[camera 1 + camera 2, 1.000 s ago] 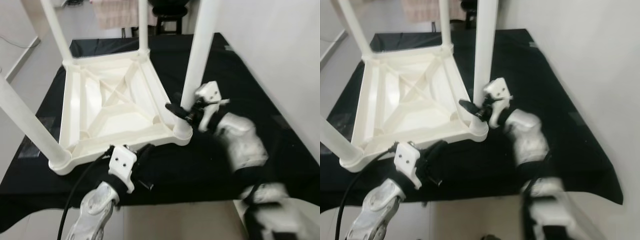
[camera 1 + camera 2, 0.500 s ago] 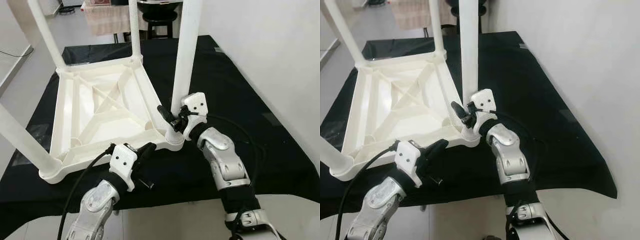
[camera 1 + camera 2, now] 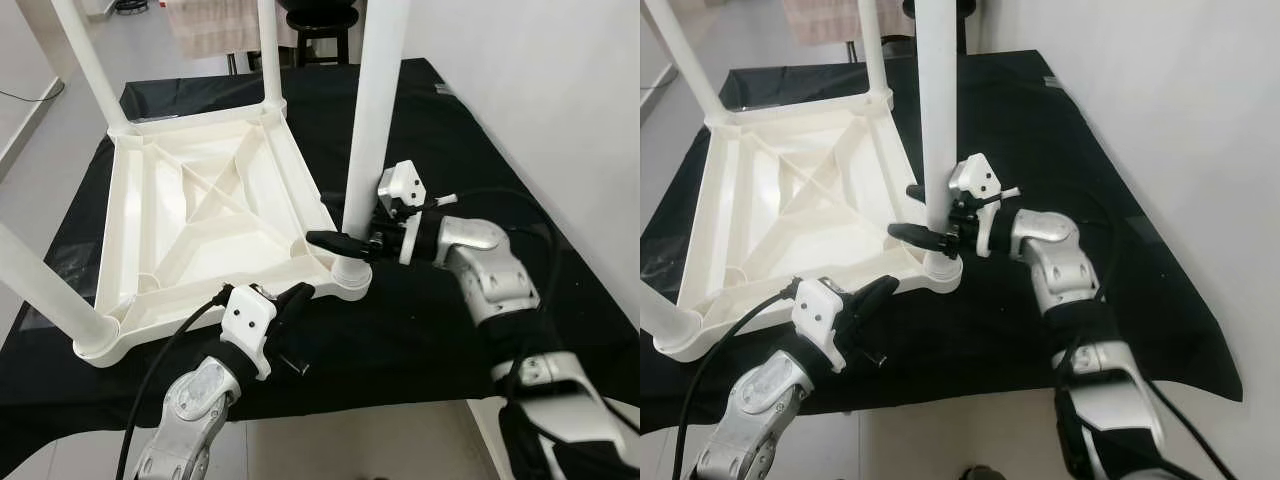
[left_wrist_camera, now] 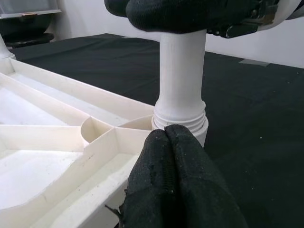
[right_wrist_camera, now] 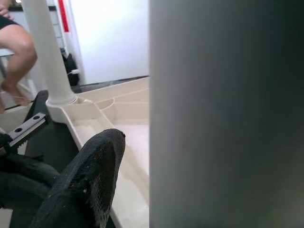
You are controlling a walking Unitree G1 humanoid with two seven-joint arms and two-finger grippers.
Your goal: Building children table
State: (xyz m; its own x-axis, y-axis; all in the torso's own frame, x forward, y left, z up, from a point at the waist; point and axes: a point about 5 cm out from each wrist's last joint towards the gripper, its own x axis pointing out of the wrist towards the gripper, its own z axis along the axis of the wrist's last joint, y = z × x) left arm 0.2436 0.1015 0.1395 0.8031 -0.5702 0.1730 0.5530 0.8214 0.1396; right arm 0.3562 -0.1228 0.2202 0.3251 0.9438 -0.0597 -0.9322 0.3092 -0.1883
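On the black-draped counter (image 3: pixel 470 120), task's thing: the white children's table (image 3: pixel 210 225) lies upside down, ribbed underside up, four legs standing up from its corners.
Near corner leg: the leg (image 3: pixel 372 130) nearest the right arm stands upright in its corner socket (image 3: pixel 350 278), its ribbed collar showing at the socket mouth in the left wrist view.
Right jaws: the right gripper (image 3: pixel 352 232) has its black fingers on either side of this leg just above the socket, one finger (image 3: pixel 335 241) reaching across the near face; they appear to clasp the leg, though full contact is hard to confirm.
What changed: half a second ago the right forearm came at the leg from below with the wrist close under it; now the forearm lies out to the right and the wrist is rolled, fingers pointing left across the leg.
Meaning: I judge this a turn or re-grip to seat the leg; this looks like the last leg.
Left jaws: the left gripper (image 3: pixel 291 300) rests at the table's near rim beside that socket, fingers (image 4: pixel 173 161) pressed together, holding nothing.
Around: a stool (image 3: pixel 325 25) and hanging cloth (image 3: pixel 215 25) stand beyond the counter; a person's bare leg (image 5: pixel 16 52) shows in the right wrist view.
In the way: the left gripper sits close under the socket and could crowd the right wrist's swing.
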